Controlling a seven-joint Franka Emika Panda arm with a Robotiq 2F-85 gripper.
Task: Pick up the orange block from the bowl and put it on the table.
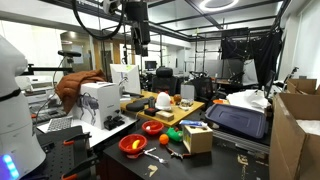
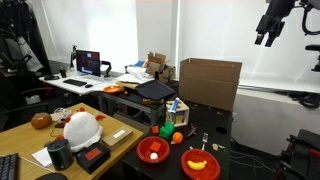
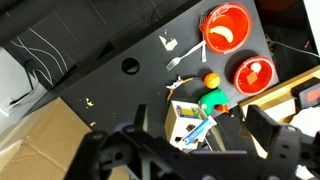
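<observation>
empty end effector (image 2: 266,41), jaws wide apart, high above round deep-red plastic bowl (image 3: 253,73)

Lab room, seen from my station. A ring light (image 1: 215,4) on the ceiling is lit. A black curtain (image 1: 243,48) hangs along the back. In an exterior view I see a bright white wall (image 2: 150,25) behind a desk (image 2: 75,88) carrying a lit monitor (image 2: 89,62). A big cardboard box (image 2: 210,82) stands mid-frame. More cardboard boxes (image 1: 295,125) are stacked at the edge. A rust-brown cloth (image 1: 78,88) is draped over something.
</observation>
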